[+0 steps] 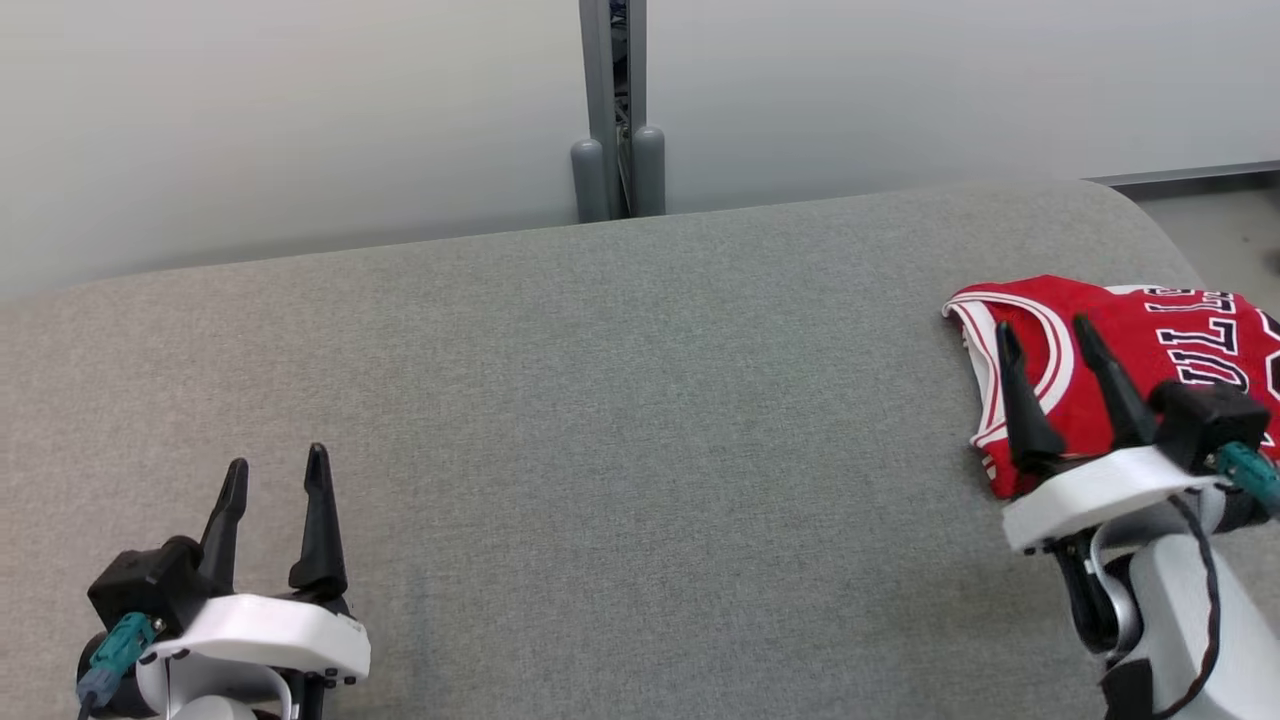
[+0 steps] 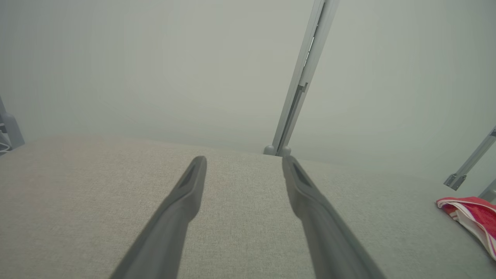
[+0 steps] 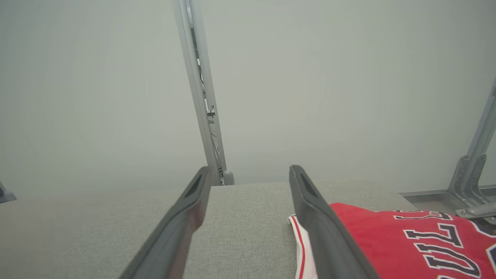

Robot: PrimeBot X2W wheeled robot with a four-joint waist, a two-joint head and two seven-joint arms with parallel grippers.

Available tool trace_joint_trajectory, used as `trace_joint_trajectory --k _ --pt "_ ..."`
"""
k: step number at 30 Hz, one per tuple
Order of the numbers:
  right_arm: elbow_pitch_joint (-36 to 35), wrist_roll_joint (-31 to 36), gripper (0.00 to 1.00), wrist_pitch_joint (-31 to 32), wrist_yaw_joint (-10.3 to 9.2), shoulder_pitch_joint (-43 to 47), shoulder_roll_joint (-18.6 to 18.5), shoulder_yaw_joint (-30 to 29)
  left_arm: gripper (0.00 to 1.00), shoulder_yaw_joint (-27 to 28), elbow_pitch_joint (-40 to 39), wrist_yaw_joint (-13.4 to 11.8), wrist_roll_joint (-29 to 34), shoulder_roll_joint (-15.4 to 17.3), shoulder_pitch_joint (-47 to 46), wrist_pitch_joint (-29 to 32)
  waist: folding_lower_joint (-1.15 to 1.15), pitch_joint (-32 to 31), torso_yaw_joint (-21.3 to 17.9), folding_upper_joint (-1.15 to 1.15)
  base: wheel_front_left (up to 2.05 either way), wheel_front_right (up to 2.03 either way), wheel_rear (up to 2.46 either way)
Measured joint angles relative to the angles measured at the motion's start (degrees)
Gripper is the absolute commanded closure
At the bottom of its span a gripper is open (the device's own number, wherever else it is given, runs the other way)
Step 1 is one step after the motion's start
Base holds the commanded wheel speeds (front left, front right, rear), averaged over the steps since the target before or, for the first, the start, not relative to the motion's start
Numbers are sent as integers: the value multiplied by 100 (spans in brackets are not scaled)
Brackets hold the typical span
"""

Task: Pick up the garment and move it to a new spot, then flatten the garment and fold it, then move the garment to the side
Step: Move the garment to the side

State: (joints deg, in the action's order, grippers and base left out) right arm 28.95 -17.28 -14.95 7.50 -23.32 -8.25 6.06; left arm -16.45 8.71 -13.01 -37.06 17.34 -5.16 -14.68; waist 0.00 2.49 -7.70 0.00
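- Task item: red sleeveless jersey with white-and-black trim and white-outlined black block lettering (image 1: 1110,300). It lies at the robot's right end of the table, close to the rounded far corner.
- It sits in a compact, fairly flat bundle, with the striped neckline edge facing the table's middle. The lettering runs off the head view's right edge, so it is only partly readable.
- Support: long table covered in grey woven fabric (image 1: 640,400).
- Right gripper (image 1: 1043,327): fingers spread apart with nothing between them. It hangs over the jersey's inner edge.
- In the right wrist view (image 3: 251,169) one finger crosses the jersey's (image 3: 387,232) striped edge and the other is over bare fabric. Neither touches the cloth.
- Left gripper (image 1: 278,460): fingers also spread wide and empty. It is at the near left of the table, well apart from the jersey.
- The left wrist view (image 2: 244,159) has both fingers over plain table cover, with a sliver of the jersey (image 2: 474,217) at the far right edge.
- Behind the table: pale grey wall panels (image 1: 300,120), joined by an upright grey metal post (image 1: 612,110).
- A strip of grey floor (image 1: 1220,230) shows past the right end of the table.
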Motion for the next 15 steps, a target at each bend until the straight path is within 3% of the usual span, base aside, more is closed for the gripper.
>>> trace_joint_trajectory --k 4,15 --pt "-622 411 0 193 0 494 361 -293 0 -2 89 -68 0 14 97 5 0 -26 90 0 0 0 0" --pt "-1423 691 0 587 0 1377 536 -401 0 -38 154 -169 10 36 477 45 0 -179 254 0 0 0 0"
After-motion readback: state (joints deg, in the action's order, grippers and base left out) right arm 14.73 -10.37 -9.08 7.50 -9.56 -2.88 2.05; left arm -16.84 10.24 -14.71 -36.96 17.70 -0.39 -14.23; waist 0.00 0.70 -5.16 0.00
